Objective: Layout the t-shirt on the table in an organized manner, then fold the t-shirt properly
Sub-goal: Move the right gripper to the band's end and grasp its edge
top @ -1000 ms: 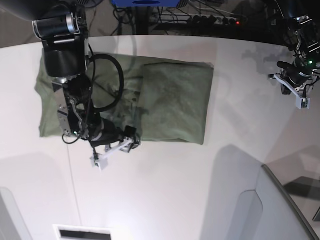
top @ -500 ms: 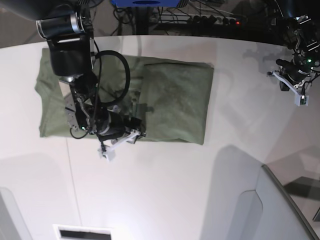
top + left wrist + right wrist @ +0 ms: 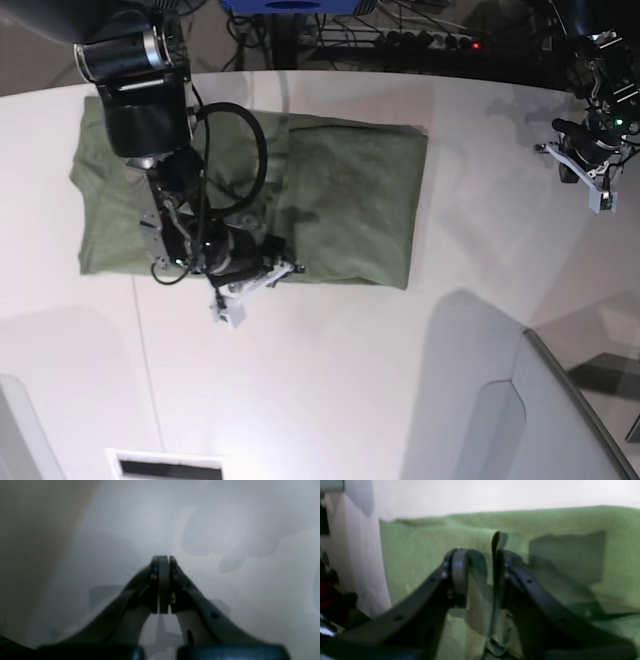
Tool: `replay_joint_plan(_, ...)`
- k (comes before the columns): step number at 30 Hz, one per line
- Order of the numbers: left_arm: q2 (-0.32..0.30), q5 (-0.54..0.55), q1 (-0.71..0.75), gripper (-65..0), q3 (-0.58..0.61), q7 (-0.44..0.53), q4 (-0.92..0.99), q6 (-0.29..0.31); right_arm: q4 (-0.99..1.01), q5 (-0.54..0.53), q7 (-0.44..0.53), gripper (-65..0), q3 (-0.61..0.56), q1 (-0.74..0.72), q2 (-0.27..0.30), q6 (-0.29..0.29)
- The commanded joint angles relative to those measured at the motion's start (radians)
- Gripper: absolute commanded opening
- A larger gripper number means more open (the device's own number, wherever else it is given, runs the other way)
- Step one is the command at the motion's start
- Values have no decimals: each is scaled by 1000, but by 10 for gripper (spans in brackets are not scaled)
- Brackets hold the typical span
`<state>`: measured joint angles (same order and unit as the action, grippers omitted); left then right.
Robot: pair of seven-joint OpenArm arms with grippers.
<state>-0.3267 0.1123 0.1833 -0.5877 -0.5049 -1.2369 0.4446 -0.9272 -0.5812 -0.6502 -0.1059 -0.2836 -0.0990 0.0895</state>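
Observation:
The olive-green t-shirt (image 3: 350, 200) lies on the white table (image 3: 350, 380), its right part folded into a neat rectangle. My right gripper (image 3: 258, 290) sits low at the shirt's near edge. In the right wrist view, the right gripper (image 3: 480, 562) is narrowly open, and a raised ridge of the t-shirt (image 3: 420, 542) stands between the jaws against the right finger, with a small gap left to the other pad. My left gripper (image 3: 600, 190) hovers over bare table at the far right, away from the shirt. In its own view the left gripper (image 3: 163, 560) is shut and empty.
A grey translucent panel (image 3: 560, 420) rises at the near right corner. Cables and a power strip (image 3: 420, 40) lie beyond the table's curved far edge. A white slotted piece (image 3: 165, 465) sits at the near edge, left of centre.
My right gripper has slid right along the shirt's near edge and its jaws have narrowed around a fold of cloth. The left arm has hardly moved.

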Motion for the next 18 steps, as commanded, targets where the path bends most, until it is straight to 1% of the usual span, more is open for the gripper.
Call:
replay_joint_plan(1,-21,7,-5,-650,-5,18,-17,-3,-11,-18,11,-534,-2,-30,-6,13)
replay_joint_plan(5,-21,7,-5,-650,-5,18,-17,-3,-11,-18,14,-552,-5,-30,-8,10)
replay_joint_plan(7,-21,7,-5,-650,-5,18,-17,-3,-13,-18,14,-593,-4,-30,-8,5)
replay_joint_plan(9,-21,7,-5,-650,-5,18,-17,-3,-13,-20,14,-612,-4,-30,-6,3)
replay_joint_plan(11,-21,7,-5,-650,-5,18,-17,-3,-17,-20,14,-618,2,-29,-6,3)
replay_joint_plan(14,-21,7,-5,-650,-5,18,-17,-3,-20,-20,14,-621,76,-22,-8,3)
replay_joint_plan(18,-21,7,-5,-650,-5,18,-17,-3,-20,-20,11,-623,120,-12,-8,2)
